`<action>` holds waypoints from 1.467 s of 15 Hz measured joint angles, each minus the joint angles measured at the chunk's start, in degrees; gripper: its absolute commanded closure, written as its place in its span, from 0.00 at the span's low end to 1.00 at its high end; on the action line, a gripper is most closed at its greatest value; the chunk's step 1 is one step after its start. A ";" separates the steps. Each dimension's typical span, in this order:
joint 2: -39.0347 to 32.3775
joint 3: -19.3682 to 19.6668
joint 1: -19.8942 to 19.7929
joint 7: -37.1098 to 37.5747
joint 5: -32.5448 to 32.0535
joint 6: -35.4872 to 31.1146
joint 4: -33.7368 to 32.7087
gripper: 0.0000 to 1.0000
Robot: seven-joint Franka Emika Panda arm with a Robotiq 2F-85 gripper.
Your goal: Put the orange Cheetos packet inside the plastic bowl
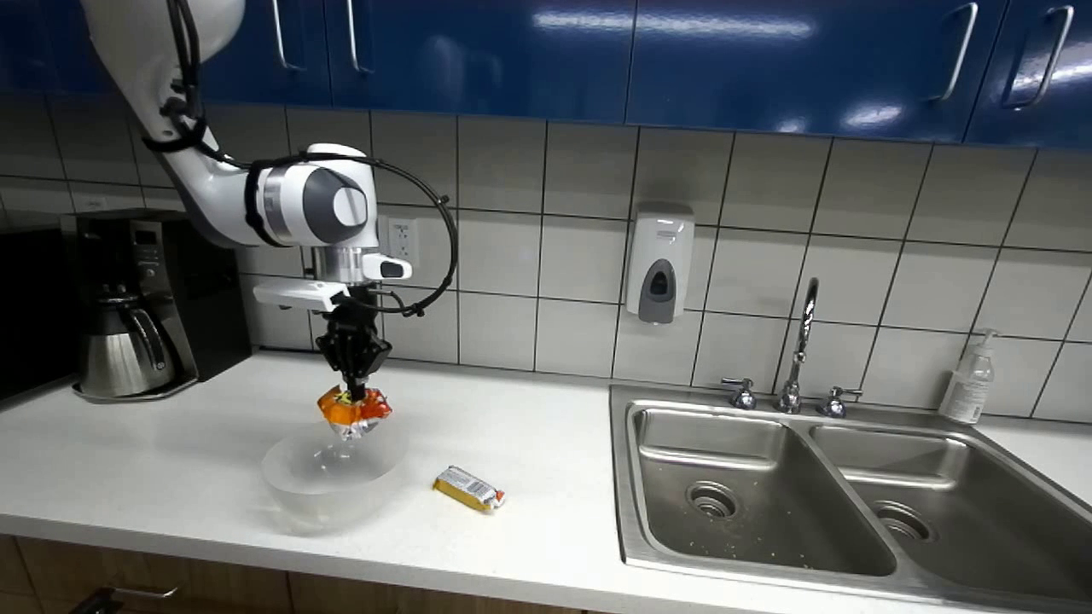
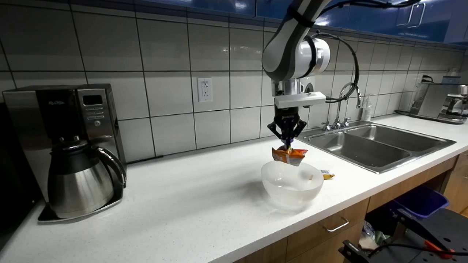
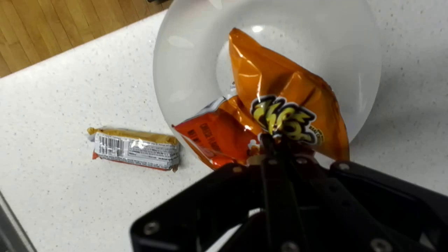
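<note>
The orange Cheetos packet (image 1: 345,413) is crumpled and hangs from my gripper (image 1: 355,392). My gripper is shut on the middle of the packet, and the packet's two sides fan out in the wrist view (image 3: 294,77). The plastic bowl (image 1: 316,499) is translucent and stands upright on the counter. In an exterior view the packet (image 2: 289,156) hangs just above the bowl's back rim (image 2: 292,193), with my gripper (image 2: 287,143) over it. In the wrist view the packet covers part of the bowl (image 3: 189,70), and the gripper tips (image 3: 278,140) pinch it near the logo.
A small yellow-white packet (image 1: 469,489) lies on the counter beside the bowl, and shows in the wrist view (image 3: 136,148). A double sink (image 1: 627,477) is set in the counter. A coffee maker (image 2: 80,175) stands at the other end. The counter's front edge (image 2: 278,239) is close to the bowl.
</note>
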State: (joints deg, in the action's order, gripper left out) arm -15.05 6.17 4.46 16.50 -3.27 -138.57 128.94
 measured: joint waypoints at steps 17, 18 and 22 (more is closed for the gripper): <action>3.08 -0.82 -0.25 -2.37 -1.94 4.39 6.65 0.14; 4.45 -0.84 -0.25 -2.38 -2.33 4.87 7.69 0.06; 11.13 -1.35 -0.21 -1.35 -5.36 5.66 14.21 0.00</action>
State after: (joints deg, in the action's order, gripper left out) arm -3.91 4.82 4.25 15.16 -8.63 -132.91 143.15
